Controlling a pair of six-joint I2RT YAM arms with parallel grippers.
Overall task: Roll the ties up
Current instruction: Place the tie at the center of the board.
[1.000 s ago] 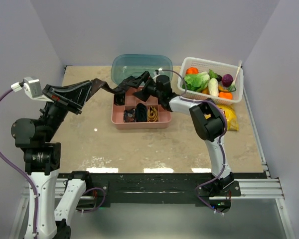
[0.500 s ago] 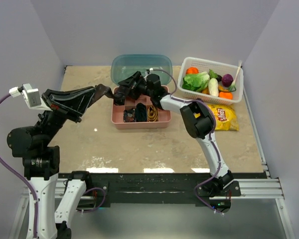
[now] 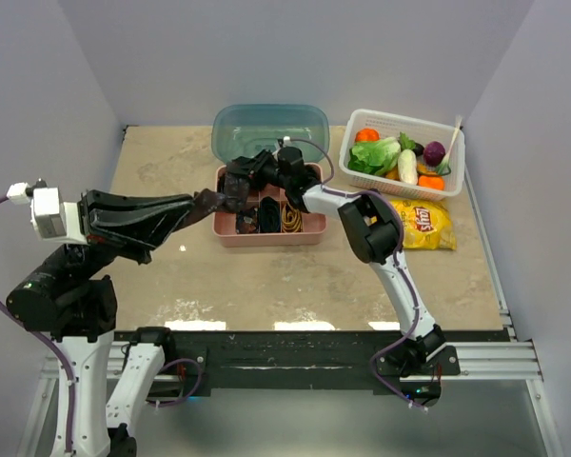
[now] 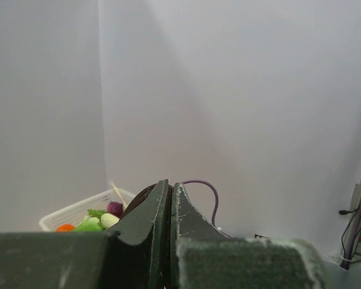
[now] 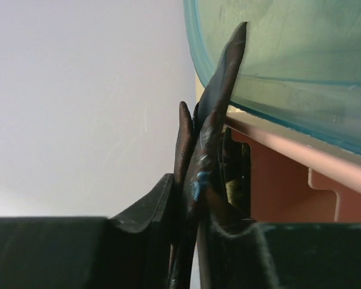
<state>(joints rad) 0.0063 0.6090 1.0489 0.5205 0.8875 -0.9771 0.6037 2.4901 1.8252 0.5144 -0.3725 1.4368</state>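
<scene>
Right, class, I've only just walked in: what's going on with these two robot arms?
Both arms hold one dark brown-maroon fabric necktie. The left gripper pinches it just left of the pink plastic compartment tray. The right gripper is shut on another part, over the tray's left side. A short stretch of fabric hangs between them, not yet rolled. Small coiled ties already sit in the tray.

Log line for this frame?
left tool: shut on maroon tie | right tool: shut on same tie, over pink divided tray | tie: short span between tools
</scene>
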